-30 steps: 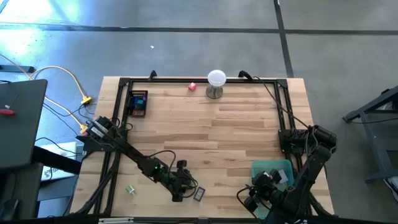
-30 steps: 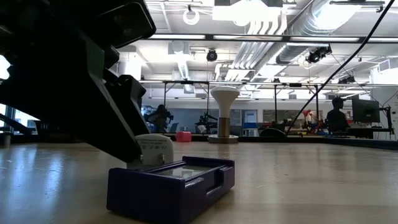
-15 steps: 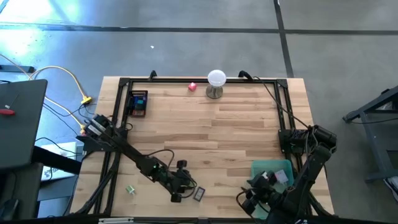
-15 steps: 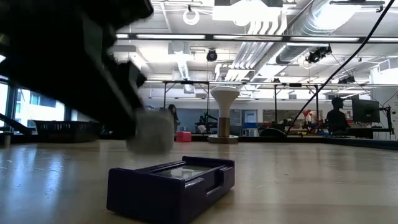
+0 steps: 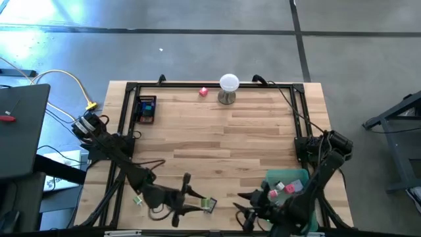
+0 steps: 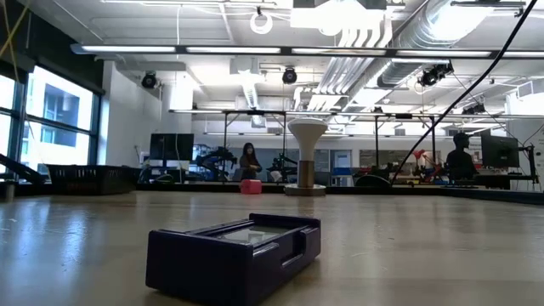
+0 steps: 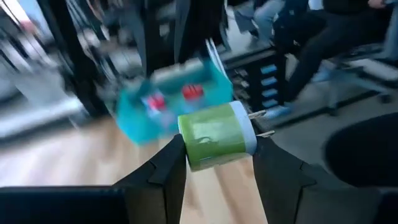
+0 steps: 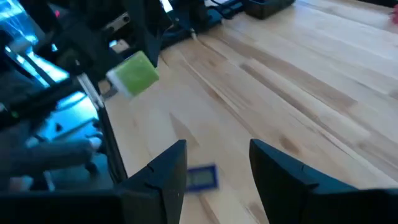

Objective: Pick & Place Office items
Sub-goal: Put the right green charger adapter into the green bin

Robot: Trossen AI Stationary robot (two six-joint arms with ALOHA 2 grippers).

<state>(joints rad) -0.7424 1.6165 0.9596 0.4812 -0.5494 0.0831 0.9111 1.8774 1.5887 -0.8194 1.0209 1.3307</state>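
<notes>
Items, how many do you count?

Operator: I make out four loose ones. One green roll (image 7: 217, 135) with a white end is pinched in my left claw (image 7: 219, 152), lifted off the table (image 5: 250, 138). One flat purple block (image 6: 234, 255) lies right below that claw. One small green piece (image 5: 137, 200) sits behind it, toward the arm's base. One pink piece (image 5: 203, 91) is far across the table, just beside the white ball (image 5: 228, 81) on its metal stand.

Desk: Containers?

Operator: One teal bin (image 7: 134, 121), ahead of the left claw and next to my right arm. I see two red pieces (image 7: 193, 92) in it. One dark box (image 5: 146, 108) is far off at the back; I cannot tell what is in it.

Desk: Right claw?

Operator: My right claw (image 8: 216, 144) is spread and empty, high over pale wood planks, with the purple block just ahead.
</notes>
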